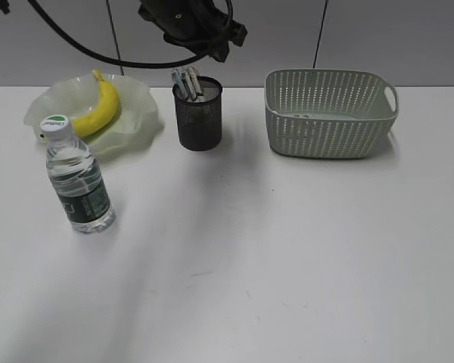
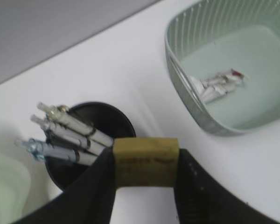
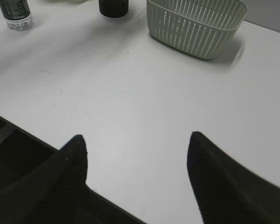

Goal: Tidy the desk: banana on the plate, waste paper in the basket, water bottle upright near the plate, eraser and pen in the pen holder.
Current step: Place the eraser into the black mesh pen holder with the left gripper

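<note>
My left gripper [image 2: 146, 163] is shut on a yellowish eraser [image 2: 146, 161] and holds it above the right rim of the black mesh pen holder [image 2: 112, 123], also in the exterior view [image 1: 199, 113]. Several pens [image 2: 65, 133] stand in the holder [image 1: 187, 82]. The banana [image 1: 100, 106] lies on the pale green plate [image 1: 140, 113]. The water bottle [image 1: 77, 178] stands upright in front of the plate. The waste paper [image 2: 219, 84] lies inside the grey-green basket [image 2: 186, 88], also in the exterior view [image 1: 329, 113]. My right gripper [image 3: 136, 154] is open and empty above the desk [image 1: 287, 257].
The left arm [image 1: 189, 23] hangs over the pen holder at the back. The right wrist view shows the basket [image 3: 196, 25], the pen holder [image 3: 113, 8], the bottle's base [image 3: 16, 16] and the desk's near edge [image 3: 18, 128] at lower left.
</note>
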Robot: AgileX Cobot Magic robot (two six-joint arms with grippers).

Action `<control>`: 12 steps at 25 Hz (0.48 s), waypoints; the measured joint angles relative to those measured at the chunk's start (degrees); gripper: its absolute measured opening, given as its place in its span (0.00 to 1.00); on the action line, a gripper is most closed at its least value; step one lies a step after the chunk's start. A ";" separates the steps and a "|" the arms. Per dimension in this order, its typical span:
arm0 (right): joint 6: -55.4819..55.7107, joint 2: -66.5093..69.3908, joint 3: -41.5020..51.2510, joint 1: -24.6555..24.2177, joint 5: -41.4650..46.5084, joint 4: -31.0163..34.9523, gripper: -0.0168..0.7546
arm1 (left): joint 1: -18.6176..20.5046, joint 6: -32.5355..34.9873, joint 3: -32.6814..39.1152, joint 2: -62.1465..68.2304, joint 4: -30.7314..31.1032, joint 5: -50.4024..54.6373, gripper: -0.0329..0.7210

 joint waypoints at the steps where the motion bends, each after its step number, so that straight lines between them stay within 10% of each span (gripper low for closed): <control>1: 0.00 0.00 0.00 0.00 0.00 0.00 0.71 | 0.42 0.00 0.00 0.56 0.00 -1.84 0.42; 12: 0.00 0.00 0.00 0.00 -0.07 -0.01 0.71 | 2.78 0.00 0.00 7.11 -0.46 -9.11 0.42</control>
